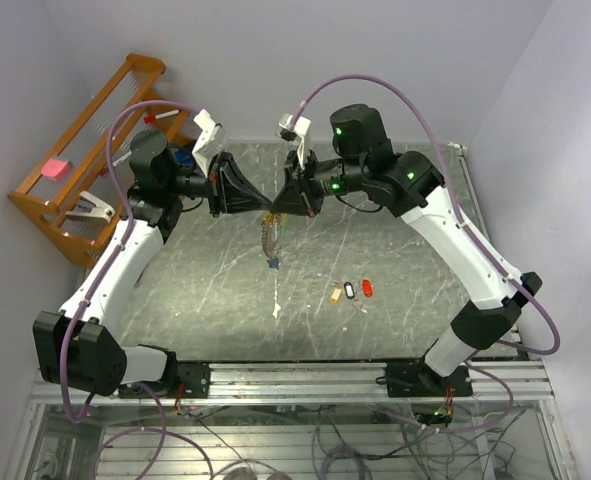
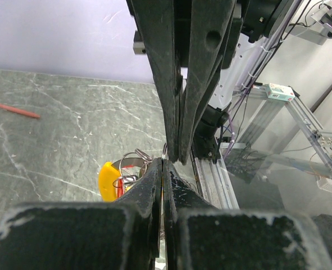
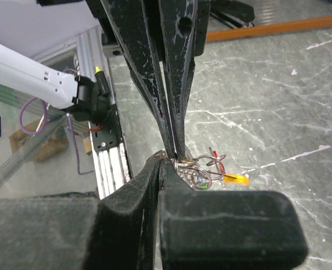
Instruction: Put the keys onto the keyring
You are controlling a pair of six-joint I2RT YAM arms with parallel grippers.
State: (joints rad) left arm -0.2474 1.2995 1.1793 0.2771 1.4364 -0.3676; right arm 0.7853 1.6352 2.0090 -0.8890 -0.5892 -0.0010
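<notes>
L pincer & R pincer both pressed shut tip-to-tip, pinching keyring mid-air.

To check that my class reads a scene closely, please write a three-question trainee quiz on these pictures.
1. How many loose keys lie on the table?
2. True or false: the left gripper and the right gripper are far apart.
3. Fill in: both grippers are shut on the ____.
Key: 1 three; 2 false, their tips meet; 3 keyring.
</notes>
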